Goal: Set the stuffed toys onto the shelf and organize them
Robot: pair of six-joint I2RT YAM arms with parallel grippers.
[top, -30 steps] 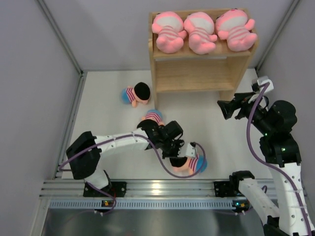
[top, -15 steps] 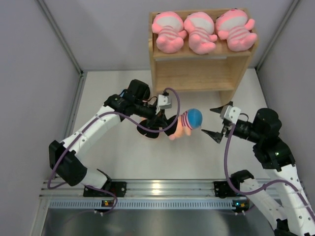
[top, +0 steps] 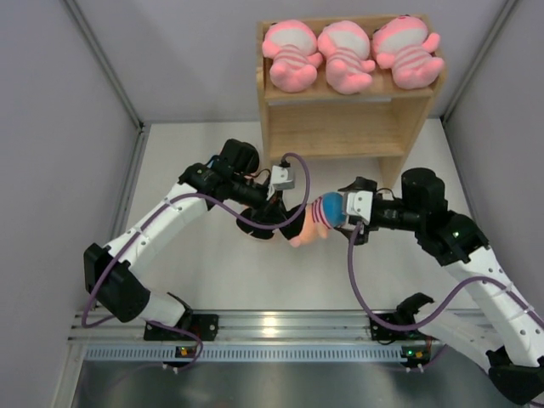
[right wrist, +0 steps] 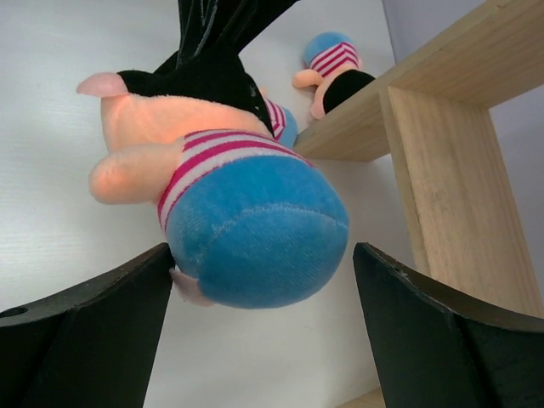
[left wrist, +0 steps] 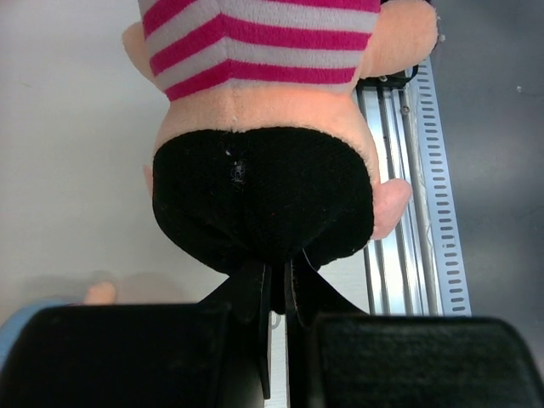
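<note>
The right gripper (top: pixel 348 212) has swung in, jaws wide around the shorts of the doll (top: pixel 316 219) that the left gripper (left wrist: pixel 276 285) pinches by its hair, just before the shelf (top: pixel 340 136). Three pink toys (top: pixel 344 55) fill the top tier; the dolls are still to be shelved.

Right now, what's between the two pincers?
A striped doll: the left pincer grips its black hair, and its blue shorts sit between the right pincer's open fingers, clearest in the right wrist view.
</note>
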